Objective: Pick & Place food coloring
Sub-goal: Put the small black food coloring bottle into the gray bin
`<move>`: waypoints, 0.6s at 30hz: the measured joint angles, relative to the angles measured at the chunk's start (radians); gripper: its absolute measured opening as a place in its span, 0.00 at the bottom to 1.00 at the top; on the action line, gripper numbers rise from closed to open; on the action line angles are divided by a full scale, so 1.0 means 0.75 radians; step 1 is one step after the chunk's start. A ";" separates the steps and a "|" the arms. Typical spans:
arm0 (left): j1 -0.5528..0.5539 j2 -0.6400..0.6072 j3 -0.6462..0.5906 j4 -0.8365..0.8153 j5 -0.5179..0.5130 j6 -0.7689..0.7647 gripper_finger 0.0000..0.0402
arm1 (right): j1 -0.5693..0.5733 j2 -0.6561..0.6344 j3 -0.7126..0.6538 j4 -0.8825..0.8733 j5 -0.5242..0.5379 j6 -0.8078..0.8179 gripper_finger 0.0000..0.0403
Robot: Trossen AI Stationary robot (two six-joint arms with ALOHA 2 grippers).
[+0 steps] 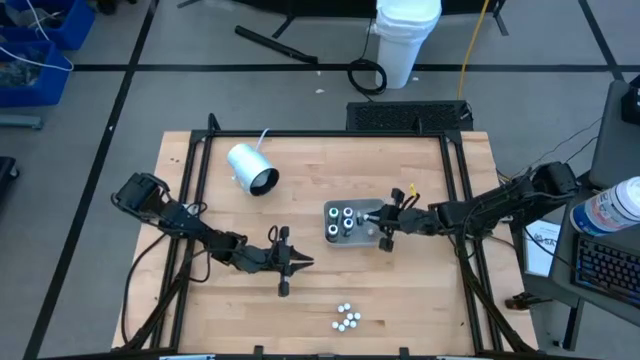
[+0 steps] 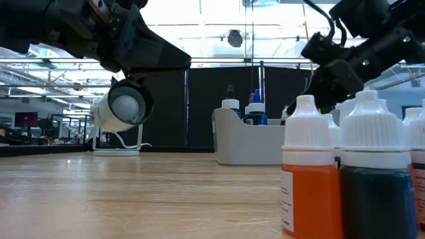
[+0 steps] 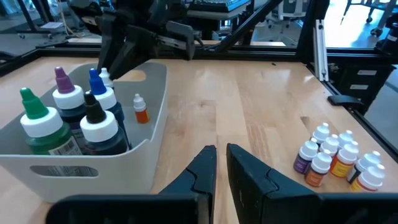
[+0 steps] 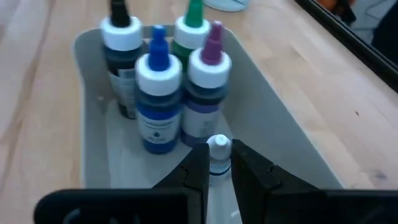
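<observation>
Several tiny white-capped food coloring bottles point(image 1: 346, 318) stand clustered on the wood near the table's near edge, also in the left wrist view point(image 3: 336, 158). The grey tray point(image 1: 365, 241) holds several larger bottles with coloured tips point(image 4: 158, 93) and one small orange bottle point(image 3: 142, 111) standing on its floor. My right gripper point(image 1: 378, 222) is over the tray, shut on a small white-capped bottle point(image 4: 217, 149). My left gripper point(image 1: 308, 262) hovers left of the tray, fingers shut and holding nothing point(image 3: 221, 155). My right gripper pinches a small food coloring bottle between its two fingers, just below the white cap point(image 4: 218, 163). The bottle stands upright inside the tray, cap and nozzle rising above the fingertips. The fingers hide its body, so I cannot tell whether it rests on the tray floor.
A big white cylinder with a dark mouth point(image 1: 252, 168) lies on its side toward the far left. Black frame rails point(image 1: 455, 190) run along the table's sides. Bare wood lies between the tray and the bottle cluster point(image 3: 249, 106).
</observation>
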 joint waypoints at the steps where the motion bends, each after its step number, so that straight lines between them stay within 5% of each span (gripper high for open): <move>1: 0.002 0.000 0.000 0.001 0.000 0.000 0.12 | -0.010 0.000 0.000 0.000 -0.018 0.001 0.11; 7: 0.017 0.000 0.000 0.014 0.000 -0.002 0.12 | -0.057 0.025 -0.001 0.062 -0.135 -0.008 0.11; 18: 0.017 0.000 0.000 0.036 0.000 0.012 0.12 | -0.088 0.140 0.008 0.085 -0.101 0.049 0.11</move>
